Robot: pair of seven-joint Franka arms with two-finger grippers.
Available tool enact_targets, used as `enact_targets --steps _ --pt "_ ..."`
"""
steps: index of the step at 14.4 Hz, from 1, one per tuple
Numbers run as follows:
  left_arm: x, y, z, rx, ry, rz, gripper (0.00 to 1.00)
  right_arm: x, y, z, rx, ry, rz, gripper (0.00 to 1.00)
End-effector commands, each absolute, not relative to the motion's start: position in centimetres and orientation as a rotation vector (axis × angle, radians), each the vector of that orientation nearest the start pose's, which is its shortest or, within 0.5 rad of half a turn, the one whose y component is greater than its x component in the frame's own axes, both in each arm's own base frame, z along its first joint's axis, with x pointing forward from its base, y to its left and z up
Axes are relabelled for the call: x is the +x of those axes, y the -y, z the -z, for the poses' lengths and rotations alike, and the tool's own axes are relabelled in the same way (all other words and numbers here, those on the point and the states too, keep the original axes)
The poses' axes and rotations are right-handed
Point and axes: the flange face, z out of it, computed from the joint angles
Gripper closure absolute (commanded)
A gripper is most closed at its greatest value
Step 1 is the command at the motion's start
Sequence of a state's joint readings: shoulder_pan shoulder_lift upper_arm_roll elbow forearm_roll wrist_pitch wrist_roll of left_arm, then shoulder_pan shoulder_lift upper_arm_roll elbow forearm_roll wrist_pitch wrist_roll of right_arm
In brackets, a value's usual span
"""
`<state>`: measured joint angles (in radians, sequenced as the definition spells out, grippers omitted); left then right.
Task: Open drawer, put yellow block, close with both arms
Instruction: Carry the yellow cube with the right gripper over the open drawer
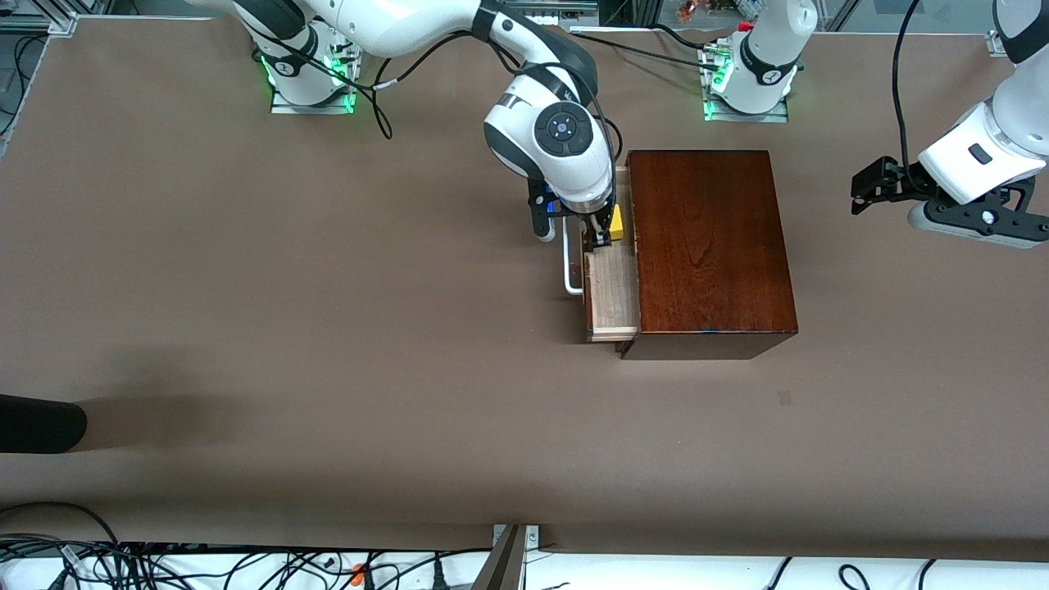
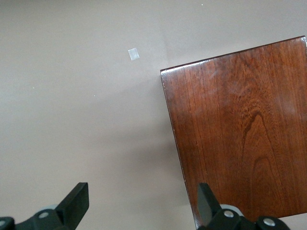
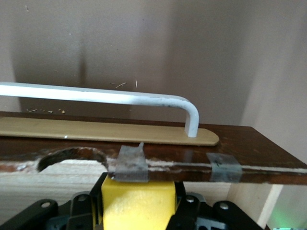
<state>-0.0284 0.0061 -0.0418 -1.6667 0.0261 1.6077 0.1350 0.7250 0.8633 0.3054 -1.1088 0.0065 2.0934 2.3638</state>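
The dark reddish-brown wooden box [image 1: 709,242] stands mid-table, and its drawer [image 1: 613,299] is pulled out toward the right arm's end, pale wood tray showing, white handle [image 1: 569,266] on its front. My right gripper [image 1: 602,233] reaches down into the drawer's end nearest the robot bases, shut on the yellow block [image 1: 615,222]. In the right wrist view the yellow block [image 3: 138,203] sits squeezed between the black fingers, just inside the drawer front [image 3: 249,160] with its white handle [image 3: 120,98]. My left gripper [image 1: 865,190] hangs open in the air off the box's end; the box top [image 2: 244,139] shows in its wrist view.
A dark rounded object [image 1: 37,422] juts in at the table edge toward the right arm's end, nearer the front camera. Cables [image 1: 164,561] lie along the table's front edge. A small pale scrap [image 2: 134,54] lies on the brown table surface [image 1: 328,328].
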Motion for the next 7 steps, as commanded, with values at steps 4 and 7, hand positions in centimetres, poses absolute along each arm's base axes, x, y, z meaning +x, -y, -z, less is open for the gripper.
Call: enact_targets --steps 4,7 --pt "55.1 3.6 -58.7 -3.091 -0.343 -0.102 0.00 46.8 -63.0 -33.7 -2.207 -2.005 -0.357 0.00" --pt "55.1 3.6 -58.7 -3.091 -0.343 -0.102 0.00 48.3 -61.4 -38.9 -2.161 -2.005 -0.366 0.00"
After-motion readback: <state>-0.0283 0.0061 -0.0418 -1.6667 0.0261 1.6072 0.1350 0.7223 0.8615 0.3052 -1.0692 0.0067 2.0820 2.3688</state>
